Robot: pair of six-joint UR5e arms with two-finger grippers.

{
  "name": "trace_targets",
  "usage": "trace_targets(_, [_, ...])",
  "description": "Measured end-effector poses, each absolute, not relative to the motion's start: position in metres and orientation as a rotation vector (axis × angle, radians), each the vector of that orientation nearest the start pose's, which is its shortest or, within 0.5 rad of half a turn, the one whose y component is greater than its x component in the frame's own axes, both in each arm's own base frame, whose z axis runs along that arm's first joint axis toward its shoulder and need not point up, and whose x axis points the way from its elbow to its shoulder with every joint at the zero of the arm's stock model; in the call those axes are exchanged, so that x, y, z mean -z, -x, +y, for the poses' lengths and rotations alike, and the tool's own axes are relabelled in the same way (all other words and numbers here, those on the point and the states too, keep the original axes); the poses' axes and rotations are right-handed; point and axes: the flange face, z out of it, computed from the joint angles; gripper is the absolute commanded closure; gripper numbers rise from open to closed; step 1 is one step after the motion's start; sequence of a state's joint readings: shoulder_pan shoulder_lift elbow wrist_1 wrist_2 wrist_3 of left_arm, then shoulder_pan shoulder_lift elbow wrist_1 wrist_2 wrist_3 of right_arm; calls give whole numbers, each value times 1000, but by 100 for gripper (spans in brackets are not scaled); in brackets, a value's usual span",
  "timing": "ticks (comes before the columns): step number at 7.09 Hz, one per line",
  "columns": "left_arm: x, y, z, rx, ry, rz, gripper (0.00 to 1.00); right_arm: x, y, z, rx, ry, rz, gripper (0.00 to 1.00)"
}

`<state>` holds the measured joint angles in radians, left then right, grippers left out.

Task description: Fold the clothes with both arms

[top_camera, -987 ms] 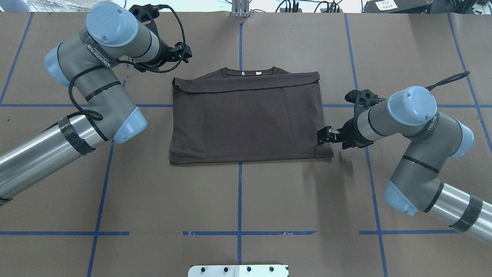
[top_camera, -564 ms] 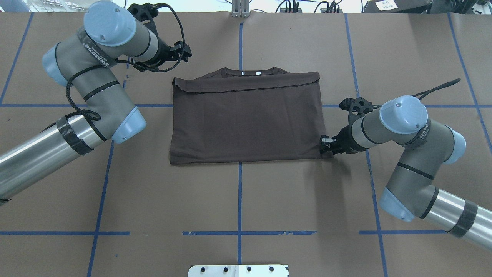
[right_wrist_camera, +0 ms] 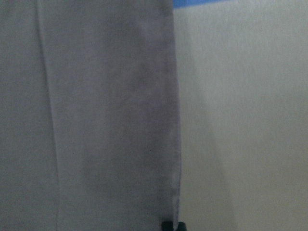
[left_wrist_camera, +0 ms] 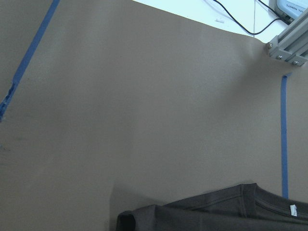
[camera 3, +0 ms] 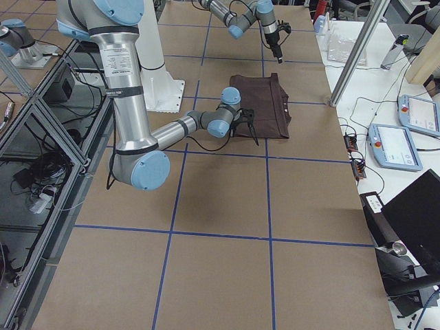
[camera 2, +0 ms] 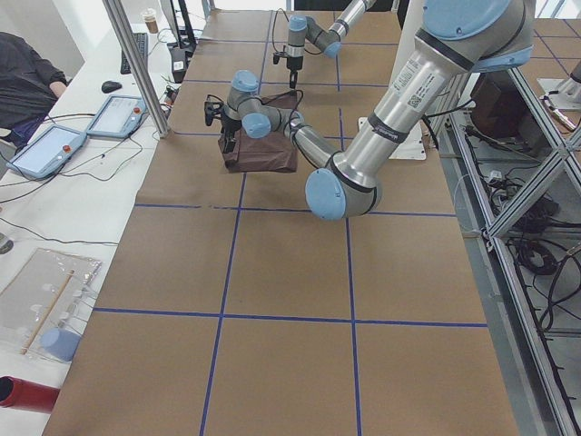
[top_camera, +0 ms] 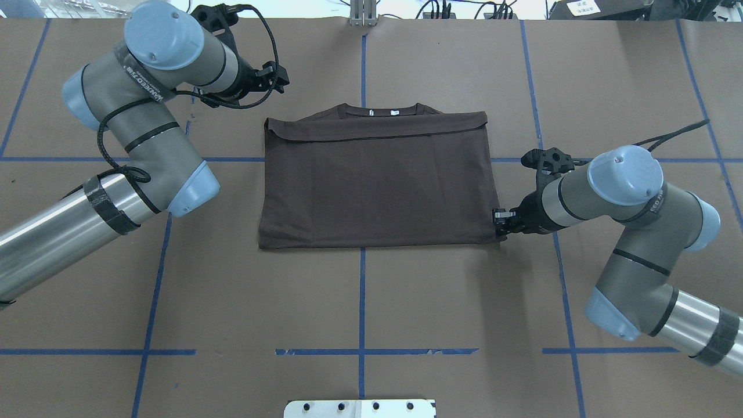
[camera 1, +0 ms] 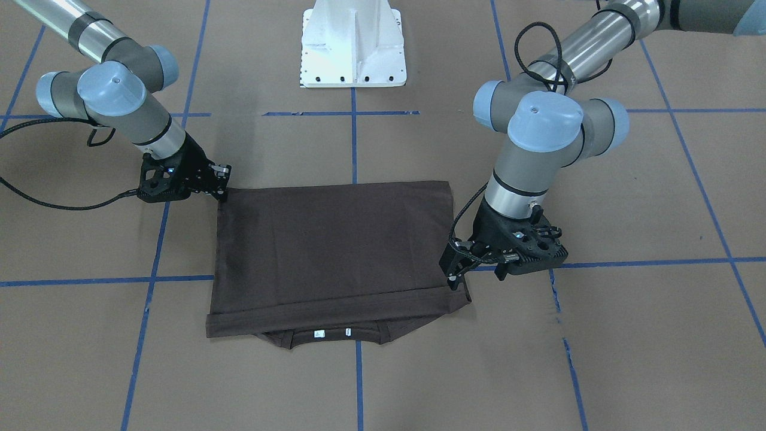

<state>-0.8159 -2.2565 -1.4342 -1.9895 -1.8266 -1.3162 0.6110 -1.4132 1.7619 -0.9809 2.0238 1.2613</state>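
Observation:
The dark brown T-shirt (top_camera: 374, 186) lies flat on the brown table, folded into a rectangle, with its collar (top_camera: 377, 109) at the far edge. It also shows in the front view (camera 1: 335, 245). My right gripper (top_camera: 499, 225) is low at the shirt's near right corner and looks shut on that corner (camera 1: 222, 187). The right wrist view shows the cloth edge (right_wrist_camera: 96, 120) very close. My left gripper (top_camera: 280, 80) looks open and empty. It hangs above the table beyond the shirt's far left corner (camera 1: 455, 272), apart from the cloth. The left wrist view shows that corner (left_wrist_camera: 231, 211) from above.
The white pedestal base (camera 1: 353, 45) stands at the robot's side of the table. Blue tape lines (top_camera: 362, 302) cross the brown surface. A black cable (camera 1: 60, 206) trails from the right wrist. Desks with tablets (camera 2: 45, 150) stand beyond the far edge.
My right gripper came down onto the shirt's near right corner and moved a little to the right, and the whole shirt shifted slightly right with it. The left arm barely moved.

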Motion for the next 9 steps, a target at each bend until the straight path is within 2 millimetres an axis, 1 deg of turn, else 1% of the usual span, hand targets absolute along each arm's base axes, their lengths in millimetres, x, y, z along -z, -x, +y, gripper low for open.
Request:
trace_targets(1, [-258,-428,-612,392,-291,957,1,-422,404,-348,1,-4,-1016,100])
trace_targets(3, [-255,-425,-606,409,-286,972,1,-421,378,-233,169,99,-1009,100])
trace_targets(4, [-255,-422,-600,412,-283,979,1,-416,368,-191,240,154,-1004,1])
trace_targets(5, [-256,-420,-595,411,-283,985,1,-408,366,-164,280,199,-1008,0])
trace_targets(6, [-256,-419,-587,410,-274,994,1,-399,367,-151,292,220,-1030,0])
trace_targets(7, [-257,-423,-570,415,-235,1016,4,-386,368,-155,280,201,-1074,0])
trace_targets(8, [-263,-435,-539,435,-159,1038,10,-370,368,-176,234,146,-1123,0])
trace_targets(9, [-267,-462,-497,479,-58,1041,12,-354,365,-207,164,64,-1165,0])
